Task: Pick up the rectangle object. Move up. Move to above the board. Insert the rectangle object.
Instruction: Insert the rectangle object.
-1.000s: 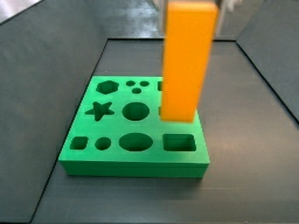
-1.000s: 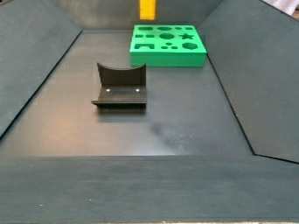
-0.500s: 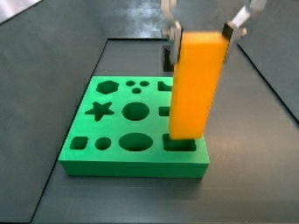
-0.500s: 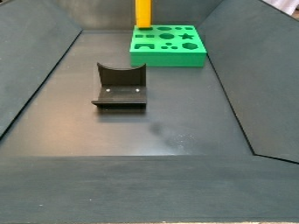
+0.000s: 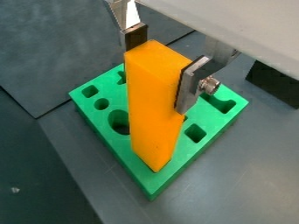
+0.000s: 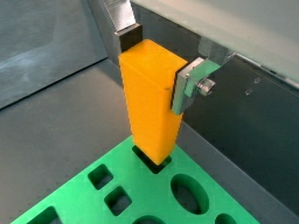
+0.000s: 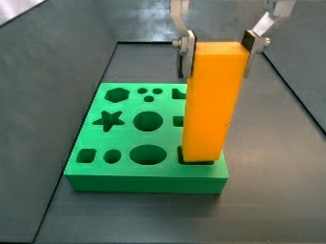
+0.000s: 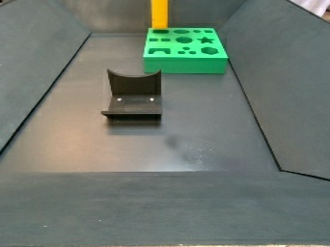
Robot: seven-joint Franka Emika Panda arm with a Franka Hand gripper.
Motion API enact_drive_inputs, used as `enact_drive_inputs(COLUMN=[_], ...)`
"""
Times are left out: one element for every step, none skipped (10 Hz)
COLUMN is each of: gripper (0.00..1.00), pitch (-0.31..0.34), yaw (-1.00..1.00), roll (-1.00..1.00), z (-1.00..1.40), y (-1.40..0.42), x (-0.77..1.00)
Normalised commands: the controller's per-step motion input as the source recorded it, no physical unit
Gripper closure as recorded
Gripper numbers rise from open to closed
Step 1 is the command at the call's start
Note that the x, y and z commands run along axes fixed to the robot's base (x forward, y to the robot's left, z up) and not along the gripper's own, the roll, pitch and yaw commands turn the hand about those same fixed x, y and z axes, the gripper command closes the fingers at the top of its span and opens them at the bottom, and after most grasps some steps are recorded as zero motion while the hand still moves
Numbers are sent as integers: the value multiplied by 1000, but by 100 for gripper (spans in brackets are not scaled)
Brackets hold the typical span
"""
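The rectangle object [image 7: 211, 95], a tall orange block, stands upright with its lower end just over the rectangular hole at the near right corner of the green board [image 7: 128, 138]. My gripper [image 7: 219, 43] is above the board, its silver fingers closed on the two sides of the block's top end. Both wrist views show the block [image 5: 152, 105] [image 6: 149, 105] between the fingers of the gripper [image 5: 163, 59] [image 6: 158, 61], its foot just above the board [image 5: 158, 179] [image 6: 70, 208]. In a side view from afar the block [image 8: 158, 12] rises above the board [image 8: 184, 48] at the far end.
The dark fixture [image 8: 131, 95] stands on the floor in front of the board, toward the left. Sloping dark walls enclose the floor on all sides. The board's other holes, a star, circles, squares and a hexagon, are empty.
The block came down with the gripper from above the board, straightened to upright, and its lower end is now just above the rectangular hole.
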Motion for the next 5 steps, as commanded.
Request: enact_drive_inputs(gripper=[100, 100, 100, 100, 100], pitch=[0, 3, 0, 0, 0], yaw=[-34, 0, 0, 0, 0], roll=[77, 96, 66, 16, 24], z=[-149, -160, -106, -20, -31], y=[0, 57, 86, 0, 0], x=[103, 80, 0, 0, 0])
